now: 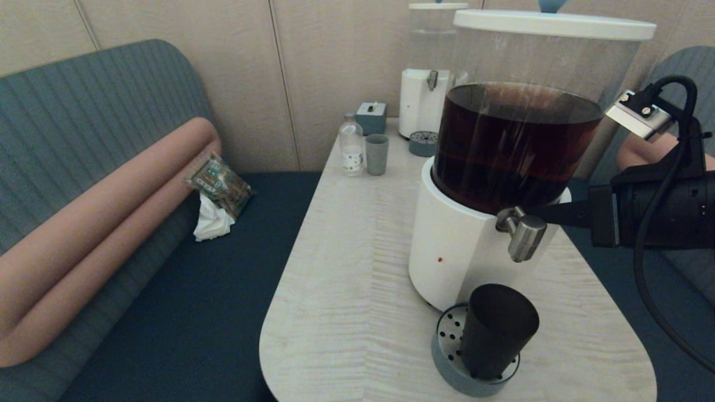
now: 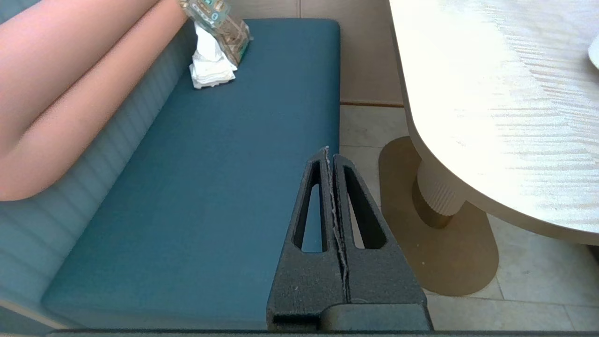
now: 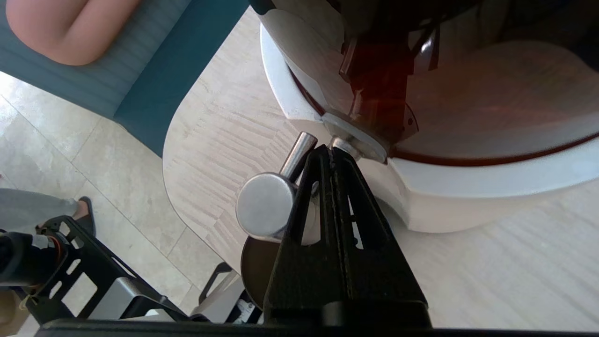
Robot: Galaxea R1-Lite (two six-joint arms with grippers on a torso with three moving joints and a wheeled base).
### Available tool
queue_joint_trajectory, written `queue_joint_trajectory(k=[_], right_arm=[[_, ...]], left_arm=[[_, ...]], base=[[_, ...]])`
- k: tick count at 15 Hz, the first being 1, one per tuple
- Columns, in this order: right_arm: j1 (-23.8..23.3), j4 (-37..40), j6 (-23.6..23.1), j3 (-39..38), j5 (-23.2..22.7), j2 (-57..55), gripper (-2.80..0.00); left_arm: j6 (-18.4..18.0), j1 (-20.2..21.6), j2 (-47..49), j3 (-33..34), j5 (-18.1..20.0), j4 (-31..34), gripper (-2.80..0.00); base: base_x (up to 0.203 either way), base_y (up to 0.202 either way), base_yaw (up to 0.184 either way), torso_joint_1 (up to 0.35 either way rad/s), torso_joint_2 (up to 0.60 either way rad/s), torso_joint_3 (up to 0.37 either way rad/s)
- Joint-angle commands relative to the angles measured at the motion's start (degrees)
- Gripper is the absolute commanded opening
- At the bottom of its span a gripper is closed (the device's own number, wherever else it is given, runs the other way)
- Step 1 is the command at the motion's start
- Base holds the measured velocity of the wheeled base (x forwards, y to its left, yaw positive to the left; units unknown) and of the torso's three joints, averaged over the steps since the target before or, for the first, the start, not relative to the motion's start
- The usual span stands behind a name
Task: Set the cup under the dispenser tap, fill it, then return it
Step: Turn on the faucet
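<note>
Head view first: the cup (image 1: 497, 330) is seen standing upright on the round perforated drip tray (image 1: 449, 360) at the near edge of the table (image 1: 346, 290), right below the dispenser tap (image 1: 524, 234). No stream can be made out between spout and cup. The tap sticks out of the big dispenser (image 1: 503, 167), whose white base carries a clear tank of dark brown liquid.

The right gripper (image 1: 536, 213) is reached in from the right, fingers pressed flat together with nothing between them, the tips laid against the tap where it joins the base. In the right wrist view the same clenched fingers (image 3: 327, 206) are seen just beside the steel knob, touching the fitting.

The left gripper (image 2: 330, 159) is parked off the table's left side over the blue bench seat (image 2: 210, 187), also clenched on nothing.

Further back on the table, a grey-blue tumbler (image 1: 376, 154), a small clear bottle (image 1: 351, 145) and a smaller dispenser (image 1: 427, 84) can be spotted. A crumpled wrapper with tissue (image 1: 215, 201) is left on the bench.
</note>
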State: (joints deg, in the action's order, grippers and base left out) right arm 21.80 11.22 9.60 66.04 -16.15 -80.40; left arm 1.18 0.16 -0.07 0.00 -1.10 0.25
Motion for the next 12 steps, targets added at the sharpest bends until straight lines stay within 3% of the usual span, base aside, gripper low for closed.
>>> queue_joint_trajectory(k=[1,6,12], right_arm=[[0.62,-0.15,-0.02,0.06,-0.28,-0.29,-2.8],[2.2,-0.48,-0.2,0.14,-0.79,-0.03,-2.8],[2.46,-2.7,-0.37,-0.73,-5.2,0.06,-2.8]], left_arm=[[0.05,0.02,0.07,0.09,-0.05,0.01,-2.8],[0.05,0.02,0.07,0.09,-0.05,0.01,-2.8],[0.05,0.02,0.07,0.09,-0.05,0.01,-2.8]], base=[[0.0,0.0,0.0,0.0,0.0,0.0],[0.0,0.0,0.0,0.0,0.0,0.0],[0.0,0.0,0.0,0.0,0.0,0.0]])
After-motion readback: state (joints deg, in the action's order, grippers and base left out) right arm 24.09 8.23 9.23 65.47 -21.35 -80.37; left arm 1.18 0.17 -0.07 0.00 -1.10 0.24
